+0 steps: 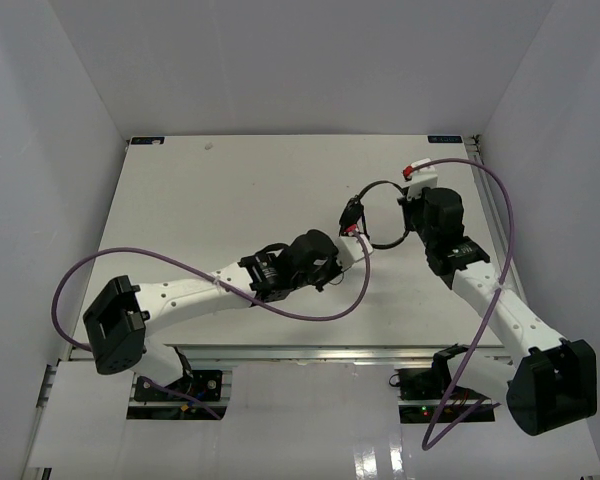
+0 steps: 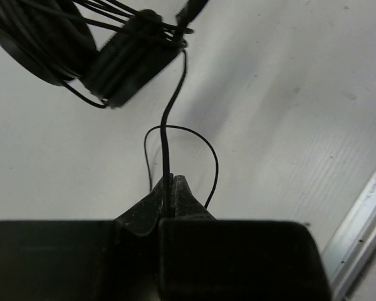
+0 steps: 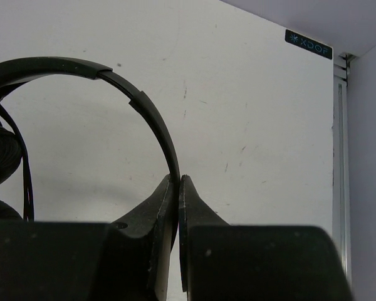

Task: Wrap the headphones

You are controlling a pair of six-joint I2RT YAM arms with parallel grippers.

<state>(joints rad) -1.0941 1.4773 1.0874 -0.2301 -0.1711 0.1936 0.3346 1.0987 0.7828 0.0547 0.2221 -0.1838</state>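
The black headphones [image 1: 384,184] are held between my two arms at the table's right middle. My right gripper [image 1: 408,196] is shut on the thin headband [image 3: 140,104], pinched at the fingertips of that gripper [image 3: 178,180]. The two padded earcups [image 2: 130,60] lie together, with several turns of the thin cord [image 2: 168,122] wound over them. From the earcups the cord runs straight down into my left gripper [image 2: 170,179], which is shut on it. A slack loop of cord [image 2: 208,150] lies beside the fingers. In the top view my left gripper [image 1: 357,240] sits just below the earcups [image 1: 352,214].
Thick purple cables [image 1: 310,312] arc from both arms over the near part of the white table [image 1: 230,190]. White walls enclose the table on three sides. A metal rail [image 2: 363,219] runs along the table edge at the lower right of the left wrist view.
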